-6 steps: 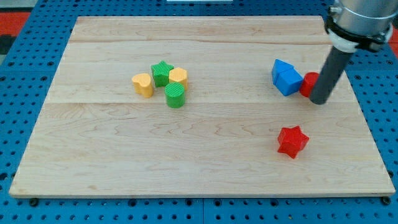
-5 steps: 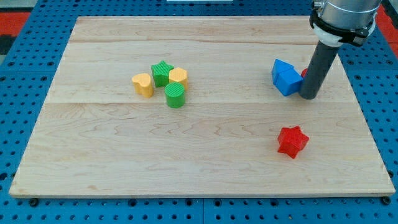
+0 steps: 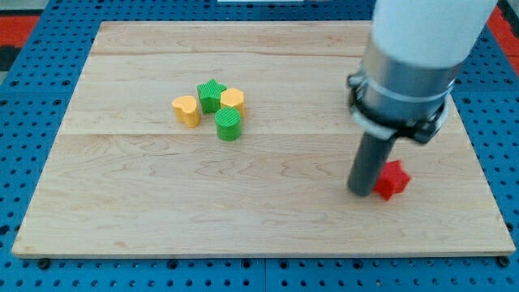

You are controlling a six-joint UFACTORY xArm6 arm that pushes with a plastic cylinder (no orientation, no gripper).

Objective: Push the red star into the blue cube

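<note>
The red star (image 3: 393, 180) lies on the wooden board (image 3: 243, 195) at the view's lower right. My tip (image 3: 361, 192) rests on the board touching the star's left side, and the rod covers part of the star. The arm's body fills the view's upper right and hides the blue blocks and the small red block that stood there; I cannot see the blue cube now.
A cluster sits at the view's centre left: a yellow heart (image 3: 186, 110), a green star (image 3: 212, 95), a yellow block (image 3: 233, 100) and a green cylinder (image 3: 229, 125). The blue pegboard (image 3: 32, 122) surrounds the board.
My tip has moved from beside the blue blocks toward the view's bottom and left, down to the red star's left side. The arm now hides the blue blocks.
</note>
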